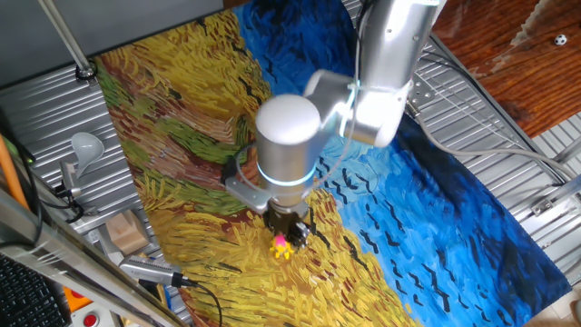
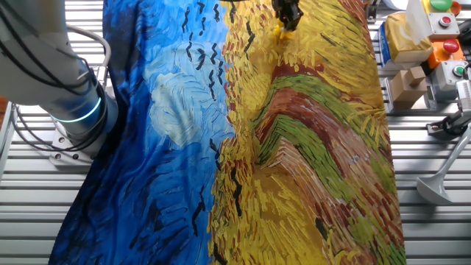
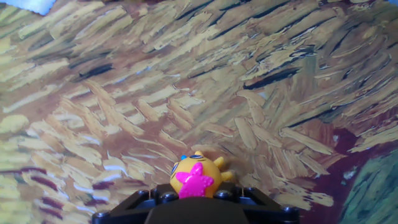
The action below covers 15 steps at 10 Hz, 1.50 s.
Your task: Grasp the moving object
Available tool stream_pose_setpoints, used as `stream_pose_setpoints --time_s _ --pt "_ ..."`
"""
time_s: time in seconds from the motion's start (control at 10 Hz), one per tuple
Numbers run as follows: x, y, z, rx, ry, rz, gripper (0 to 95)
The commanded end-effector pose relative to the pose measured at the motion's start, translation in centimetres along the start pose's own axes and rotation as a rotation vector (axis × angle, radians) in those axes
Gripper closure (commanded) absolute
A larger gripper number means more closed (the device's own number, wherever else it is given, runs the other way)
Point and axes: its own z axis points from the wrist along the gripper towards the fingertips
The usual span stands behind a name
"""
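Observation:
The moving object (image 3: 196,175) is a tiny yellow toy with a pink star-shaped top. In the hand view it sits at the bottom centre, right at my black fingertips (image 3: 163,198). My gripper (image 3: 196,198) is low over the painted cloth, and its jaws stand tight against both sides of the toy. In one fixed view the toy (image 1: 282,244) shows at the tips of the gripper (image 1: 290,232), on the yellow part of the cloth. In the other fixed view the toy (image 2: 282,31) is a yellow speck under the gripper (image 2: 287,18) at the top edge.
A painted cloth (image 1: 182,136) in yellow and blue covers the table. Wooden blocks (image 1: 127,232), a white scoop (image 1: 83,145) and cables lie on the metal surface to the left. A button box (image 2: 449,44) and boxes stand beside the cloth in the other fixed view.

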Motion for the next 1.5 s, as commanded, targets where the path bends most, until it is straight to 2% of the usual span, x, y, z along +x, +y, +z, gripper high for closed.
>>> stream_pose_setpoints --time_s 0.1,0.3,0.5,0.8,1.0,1.2,1.3,1.5 --pt "0.8 -1.7 -1.3 -0.012 0.019 -0.047 95.0" --pt "2.1 -3.6 -2.7 -0.017 0.025 -0.091 95.0" --pt "2.1 -3.6 -2.7 -0.024 0.038 -0.115 95.0" --pt "2.1 -3.6 -2.7 -0.030 0.049 -0.069 95.0" --pt "2.1 -3.6 -2.7 -0.019 0.057 -0.019 95.0" --pt "2.2 -3.8 -2.8 -0.014 0.066 -0.028 95.0" --pt "2.8 -4.9 -3.1 -0.015 0.071 -0.047 95.0" --pt "5.0 -9.3 -3.8 -0.019 0.072 -0.114 95.0"
